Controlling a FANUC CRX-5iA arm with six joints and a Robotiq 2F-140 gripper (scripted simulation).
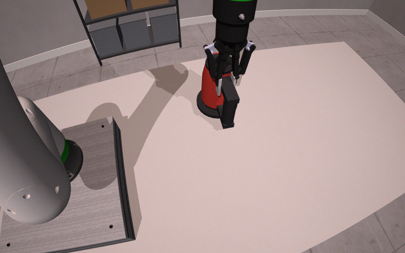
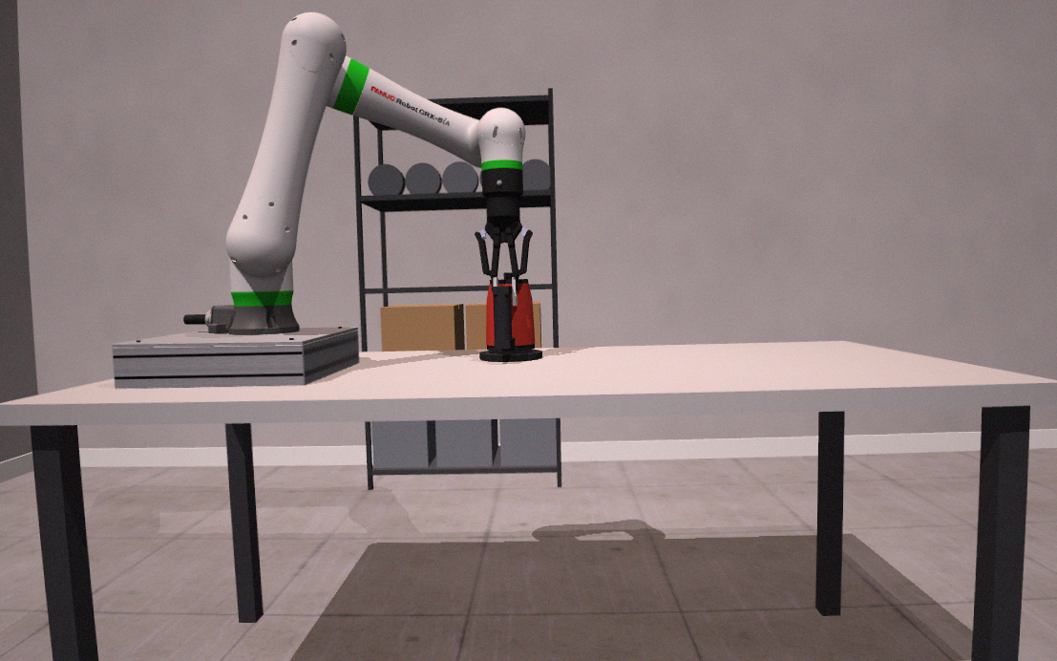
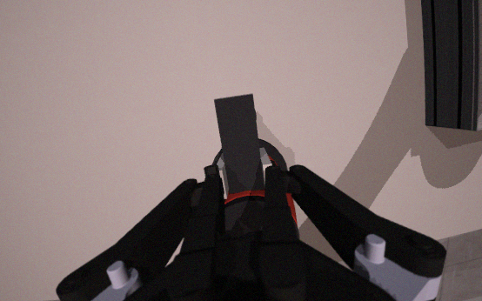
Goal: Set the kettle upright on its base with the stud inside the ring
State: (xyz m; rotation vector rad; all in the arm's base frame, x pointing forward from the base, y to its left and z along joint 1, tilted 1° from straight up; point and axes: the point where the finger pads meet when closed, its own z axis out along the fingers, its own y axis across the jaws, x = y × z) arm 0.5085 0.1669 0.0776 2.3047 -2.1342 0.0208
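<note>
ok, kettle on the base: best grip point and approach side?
The dark handle, from straight above. The kettle stands upright on its base, and the handle's flat top bar juts out to one side, with parallel faces narrow enough for the fingers. The gripper is shut on that bar now. The round, tapered body looks likelier to slip.

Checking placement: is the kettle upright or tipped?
Upright: the red kettle stands vertical on its dark base, the gripper shut on its handle.
</note>
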